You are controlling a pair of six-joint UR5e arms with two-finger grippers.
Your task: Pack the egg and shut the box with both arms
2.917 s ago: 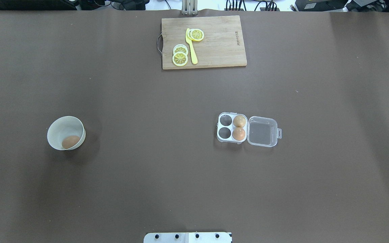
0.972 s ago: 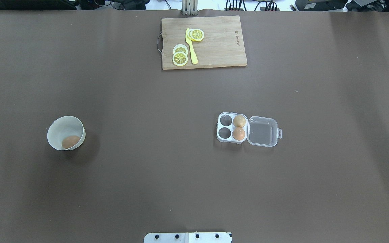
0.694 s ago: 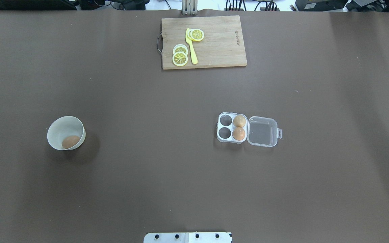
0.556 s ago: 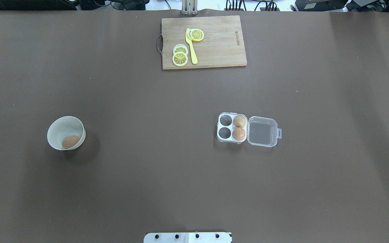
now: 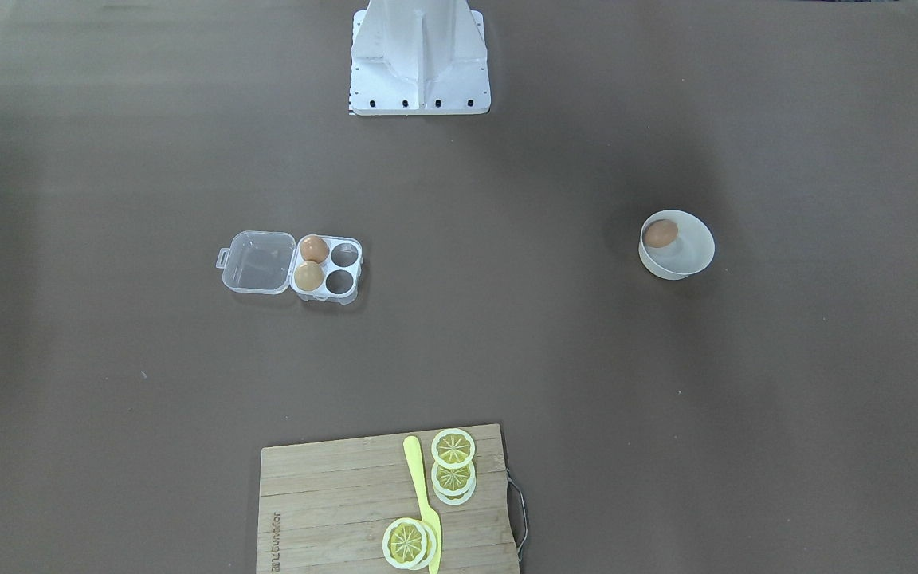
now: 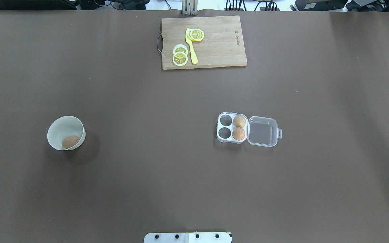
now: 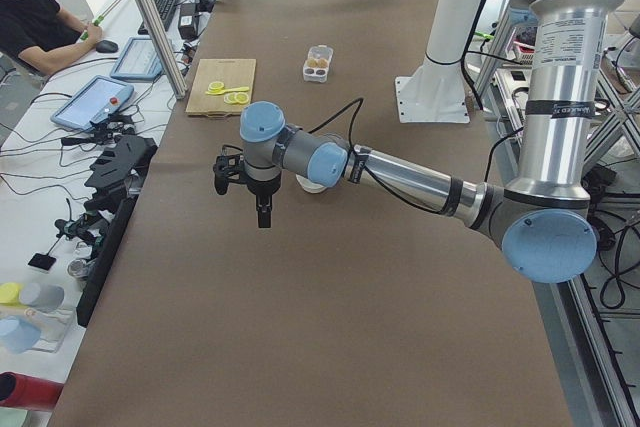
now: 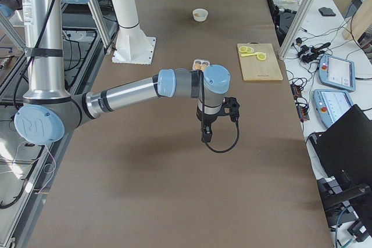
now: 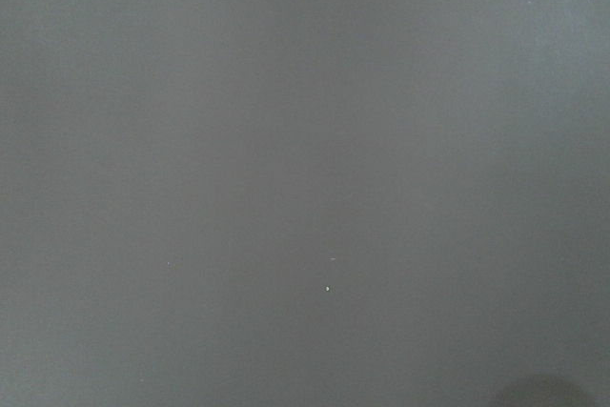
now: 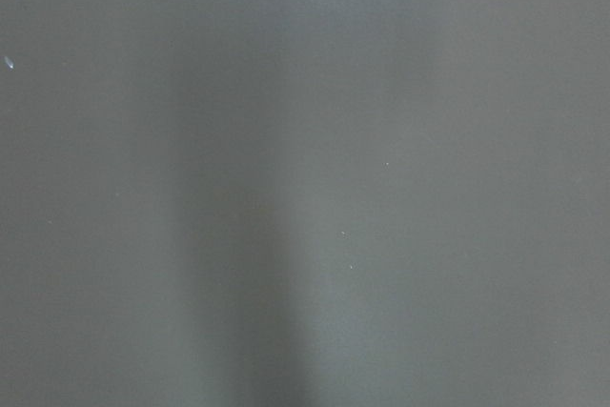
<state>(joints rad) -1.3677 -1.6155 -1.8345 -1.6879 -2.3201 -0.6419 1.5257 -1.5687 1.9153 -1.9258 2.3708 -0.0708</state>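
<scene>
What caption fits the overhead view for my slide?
Open box with two cells filled, two empty; the egg to pack sits in the white bowl; cutting board beyond.

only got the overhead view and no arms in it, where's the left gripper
observer: In the exterior left view the left gripper hangs above the table, pointing down, nearer that camera than the bowl.
operator: open or shut
observer: Open; its wrist camera shows only bare table.
operator: and the right one
observer: Exterior right shows the right gripper above bare table, nearer that camera than the box.
</scene>
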